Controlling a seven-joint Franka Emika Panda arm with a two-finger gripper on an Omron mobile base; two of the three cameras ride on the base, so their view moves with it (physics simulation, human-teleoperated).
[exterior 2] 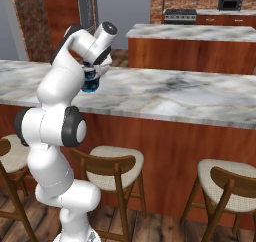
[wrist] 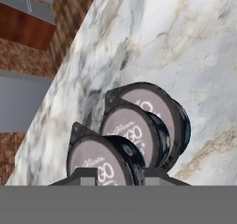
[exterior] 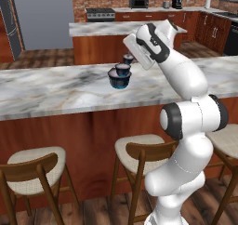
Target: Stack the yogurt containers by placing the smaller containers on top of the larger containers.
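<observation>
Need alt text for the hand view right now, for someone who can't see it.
Three dark yogurt tubs with pale grey lids on a marble counter: the middle tub on the largest tub, the smallest tub nearest, between the gripper tips.

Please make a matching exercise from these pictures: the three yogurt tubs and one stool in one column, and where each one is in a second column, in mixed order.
Things:
1. widest tub
2. middle tub
3. smallest tub
4. stool

Places:
A. between the jaws
B. on top of the widest tub
C. on the marble counter, under another tub
D. on the floor in front of the counter

Pairs: 1-C, 2-B, 3-A, 4-D
</observation>
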